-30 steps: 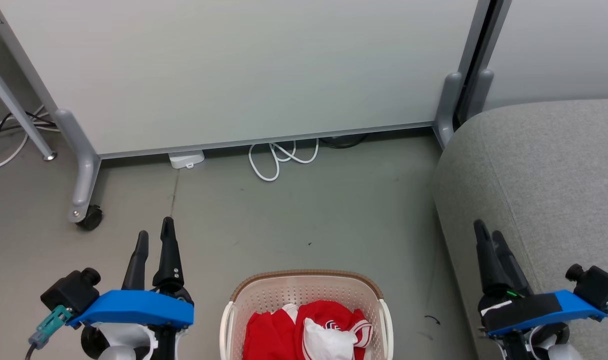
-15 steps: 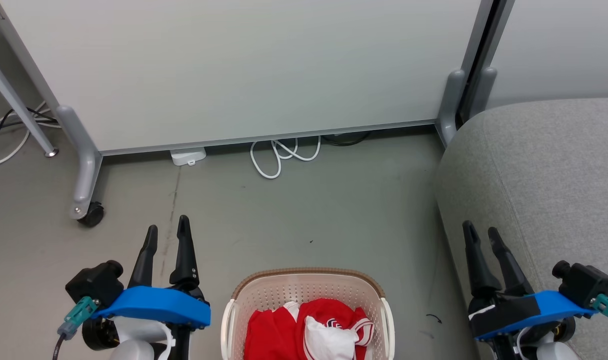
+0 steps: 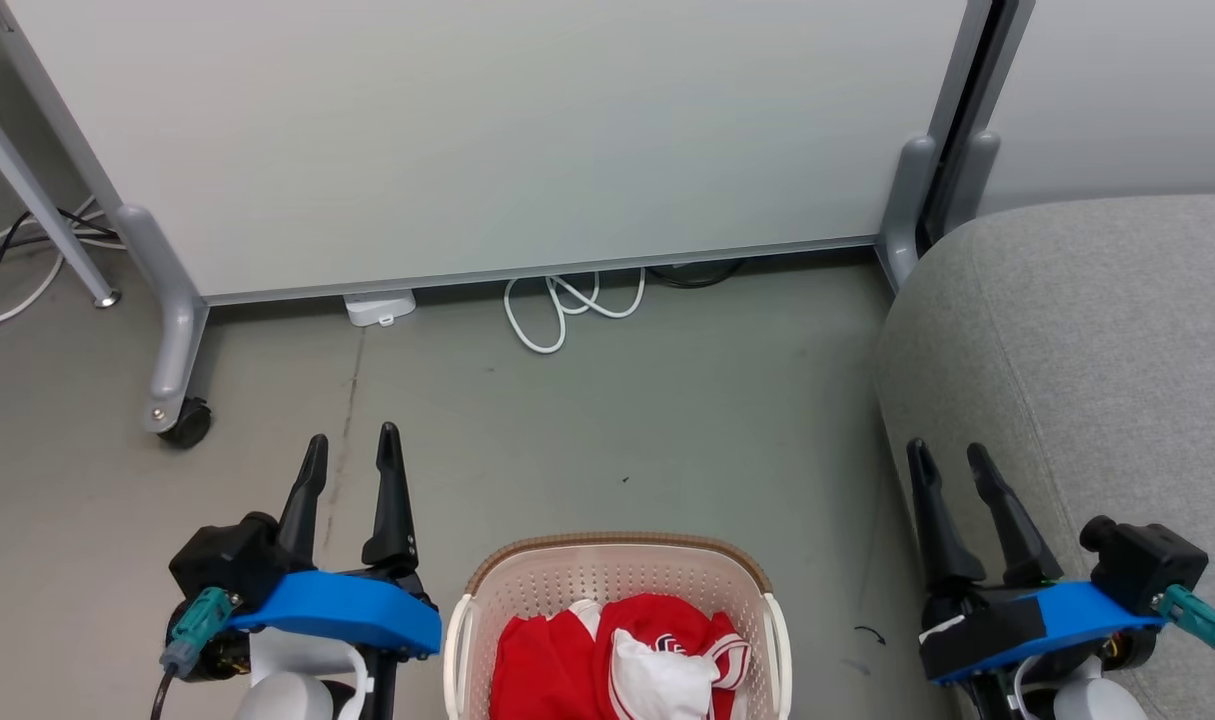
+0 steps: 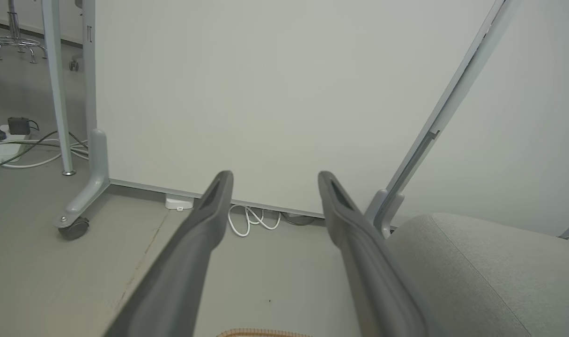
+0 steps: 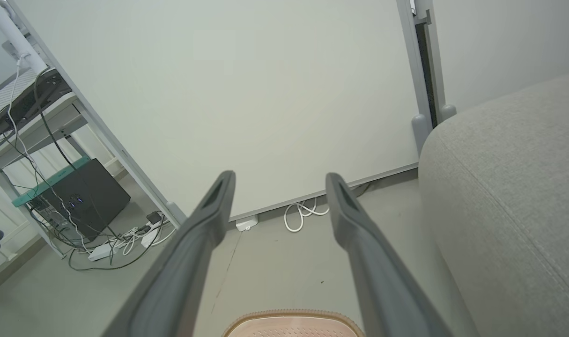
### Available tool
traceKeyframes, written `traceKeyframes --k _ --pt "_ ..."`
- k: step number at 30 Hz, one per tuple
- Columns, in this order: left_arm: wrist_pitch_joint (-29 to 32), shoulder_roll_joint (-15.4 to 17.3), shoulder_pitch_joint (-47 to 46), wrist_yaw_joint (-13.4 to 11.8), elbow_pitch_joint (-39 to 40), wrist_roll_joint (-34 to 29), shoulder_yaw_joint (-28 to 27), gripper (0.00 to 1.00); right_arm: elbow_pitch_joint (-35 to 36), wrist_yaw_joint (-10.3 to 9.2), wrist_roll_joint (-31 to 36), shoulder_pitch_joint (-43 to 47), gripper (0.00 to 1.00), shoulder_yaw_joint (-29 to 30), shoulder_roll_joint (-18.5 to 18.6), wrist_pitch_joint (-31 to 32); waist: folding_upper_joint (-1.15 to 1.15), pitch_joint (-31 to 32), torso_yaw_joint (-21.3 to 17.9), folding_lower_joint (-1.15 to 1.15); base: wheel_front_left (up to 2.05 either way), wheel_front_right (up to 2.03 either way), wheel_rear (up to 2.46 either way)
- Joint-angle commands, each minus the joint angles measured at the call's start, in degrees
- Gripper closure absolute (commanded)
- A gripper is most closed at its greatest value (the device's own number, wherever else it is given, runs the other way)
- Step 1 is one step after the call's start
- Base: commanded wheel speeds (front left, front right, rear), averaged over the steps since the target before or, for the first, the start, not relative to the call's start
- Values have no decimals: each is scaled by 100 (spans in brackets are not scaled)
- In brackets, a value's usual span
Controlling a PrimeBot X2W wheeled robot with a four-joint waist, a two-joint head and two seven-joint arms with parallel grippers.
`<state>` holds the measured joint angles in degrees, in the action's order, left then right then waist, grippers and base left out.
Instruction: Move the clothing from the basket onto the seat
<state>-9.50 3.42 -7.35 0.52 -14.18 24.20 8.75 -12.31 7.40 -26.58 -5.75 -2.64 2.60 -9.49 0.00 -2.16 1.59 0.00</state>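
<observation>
Red clothing (image 3: 617,660) with white panels lies bunched in the cream basket (image 3: 617,555), which stands on the floor at the bottom centre of the head view. Its brown rim also peeks into the left wrist view (image 4: 265,333) and the right wrist view (image 5: 293,316). The grey seat (image 3: 1097,360) fills the right side. My left gripper (image 3: 352,445) hovers open to the left of the basket, empty. My right gripper (image 3: 947,455) hovers open over the seat's left edge, empty. Both point forward toward the partition.
A white partition panel (image 3: 487,140) on castor feet (image 3: 182,420) stands across the floor ahead. A coiled white cable (image 3: 567,310) and a small white box (image 3: 379,308) lie at its base. More cables and a desk leg (image 3: 27,220) are at the far left.
Both grippers have drifted inward toward the basket and slightly forward. The head view has shifted a little. The clothing lies as before.
</observation>
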Motion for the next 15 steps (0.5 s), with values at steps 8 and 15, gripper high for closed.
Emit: traceKeyframes --k 8,15 --pt "-145 41 -171 -65 19 -507 97 0 30 11 534 -123 0 -83 36 -142 0 -17 17 0 0 0 0" --pt "-232 39 -176 -95 4 -877 166 0 10 12 914 -124 0 -130 38 -234 0 -28 23 0 0 0 0"
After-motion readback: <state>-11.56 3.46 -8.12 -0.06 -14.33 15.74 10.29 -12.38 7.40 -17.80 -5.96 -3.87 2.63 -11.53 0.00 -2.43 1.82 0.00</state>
